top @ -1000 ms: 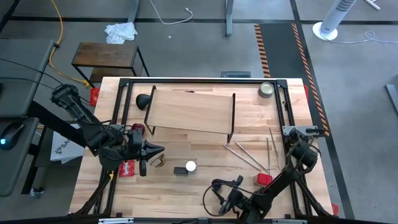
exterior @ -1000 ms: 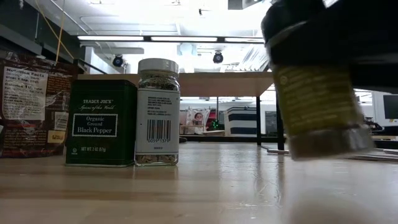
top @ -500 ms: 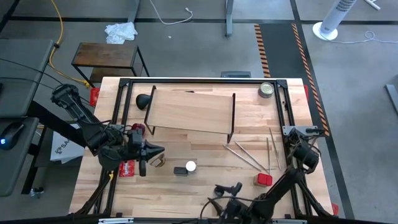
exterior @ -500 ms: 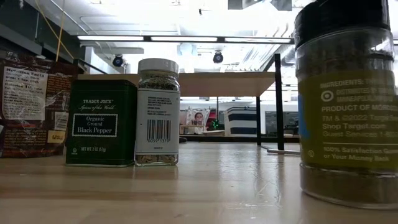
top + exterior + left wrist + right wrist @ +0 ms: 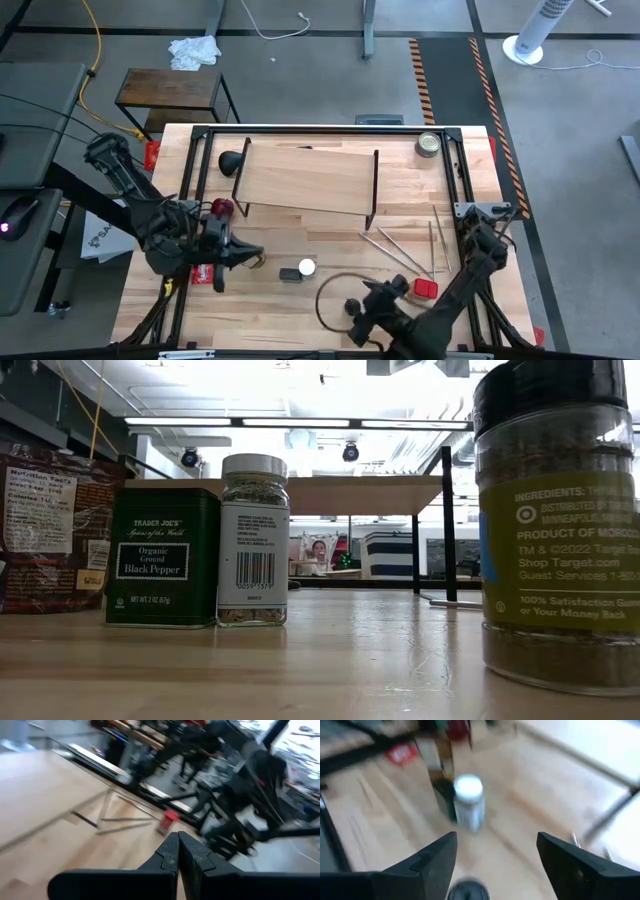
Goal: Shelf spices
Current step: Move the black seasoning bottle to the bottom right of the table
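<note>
While the long pale wooden shelf stood empty on its thin black rod frames at the far middle of the table, the spices sat in front of it. A clear glass jar with a white cap touched a dark green square tin reading "Trader Joe's Organic Ground Black Pepper". Close to the low camera stood a black-capped jar with a yellow-green label. The right gripper hung near the table's front edge, fingers spread and empty. The left gripper was pressed together beside the red packet. Thin metal rods lay to the right.
</note>
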You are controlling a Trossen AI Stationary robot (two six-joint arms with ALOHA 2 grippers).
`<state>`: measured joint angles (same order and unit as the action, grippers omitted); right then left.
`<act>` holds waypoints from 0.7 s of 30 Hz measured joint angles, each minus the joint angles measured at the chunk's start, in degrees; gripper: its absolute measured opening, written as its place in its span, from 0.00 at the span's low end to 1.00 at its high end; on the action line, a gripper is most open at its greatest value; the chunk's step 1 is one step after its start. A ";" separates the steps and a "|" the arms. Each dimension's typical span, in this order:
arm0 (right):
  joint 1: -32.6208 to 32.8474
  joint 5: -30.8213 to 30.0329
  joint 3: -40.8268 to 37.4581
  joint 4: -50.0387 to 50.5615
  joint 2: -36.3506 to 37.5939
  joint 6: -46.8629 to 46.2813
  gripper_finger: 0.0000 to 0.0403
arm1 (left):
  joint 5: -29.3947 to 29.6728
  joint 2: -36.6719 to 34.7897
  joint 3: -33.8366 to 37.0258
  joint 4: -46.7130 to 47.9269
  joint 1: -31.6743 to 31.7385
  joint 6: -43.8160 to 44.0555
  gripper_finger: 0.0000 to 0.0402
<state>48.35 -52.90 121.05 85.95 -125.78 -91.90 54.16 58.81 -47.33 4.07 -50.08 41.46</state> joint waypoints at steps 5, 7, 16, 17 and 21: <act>-4.14 20.41 12.55 -8.07 0.09 13.96 0.47 | -2.05 1.08 0.00 -1.04 -3.83 3.68 0.00; -6.33 27.50 14.12 -12.23 0.15 17.11 0.30 | -2.07 2.47 0.00 -1.04 -5.98 5.01 0.00; -14.85 42.65 11.19 -14.05 -2.09 13.91 0.01 | 3.55 15.33 0.00 -5.27 -13.72 17.62 0.00; -15.52 43.97 11.14 -14.06 -2.79 14.40 0.01 | 4.99 16.79 0.02 -6.64 -14.05 18.27 0.00; -16.94 47.18 11.18 -14.26 -4.69 17.13 0.00 | 9.08 22.17 0.02 -14.80 -14.66 18.46 0.00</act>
<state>31.40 -5.72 132.23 71.69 -130.48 -74.78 63.25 80.98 -47.31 -10.73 -64.74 59.92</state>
